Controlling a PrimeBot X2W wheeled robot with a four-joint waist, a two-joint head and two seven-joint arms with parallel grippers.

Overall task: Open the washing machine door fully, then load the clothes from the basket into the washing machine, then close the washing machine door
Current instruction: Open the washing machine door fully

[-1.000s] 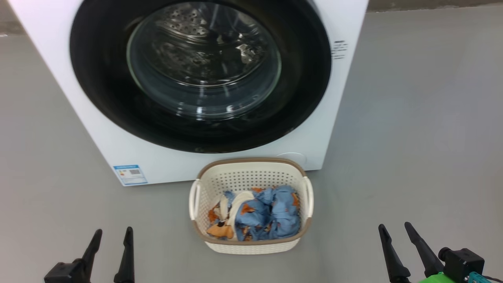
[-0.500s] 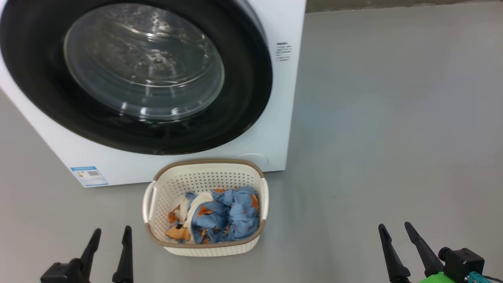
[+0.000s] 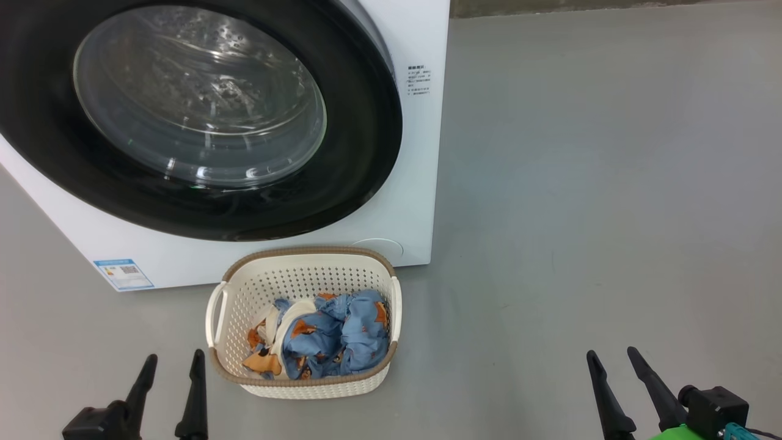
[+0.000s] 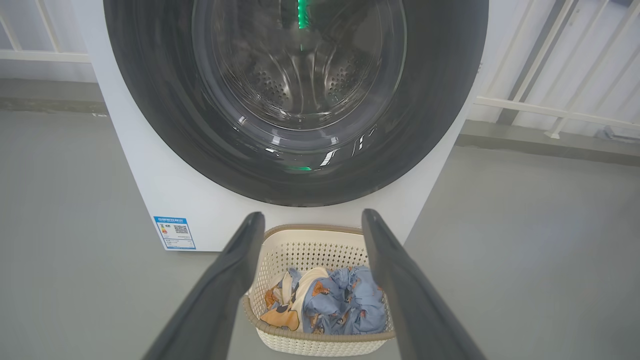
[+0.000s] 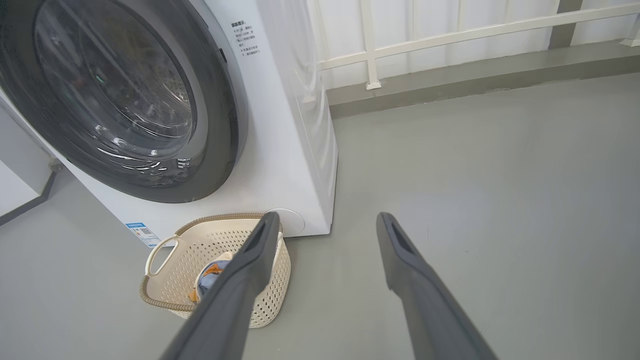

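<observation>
The washing machine door point(image 3: 201, 116) sits shut against the washing machine point(image 3: 421, 183), so we judge that opening it comes first. We expect the door to be stiff and fairly heavy. Its glossy black rim looks slippery and the bulging glass is no place to press. A small dark notch on the rim's right edge, seen in the right wrist view, may be the pull, but we cannot be sure.

The basket point(image 3: 305, 250) stands on the floor point(image 3: 580, 214) just in front of the machine, with the clothes point(image 3: 330, 336) crumpled in its near half. They look soft and light, and they should bunch easily if pinched at a raised fold. The plastic basket could slide if nudged.

The left claw point(image 3: 175, 355) and right claw point(image 3: 611, 352) hover low, each spread wide and empty.

A blue label point(image 3: 122, 275) at the machine's lower left carries a QR code and print too small to read. The dark lines of text point(image 3: 419, 80) beside the door are also unreadable. We see no brand name.
</observation>
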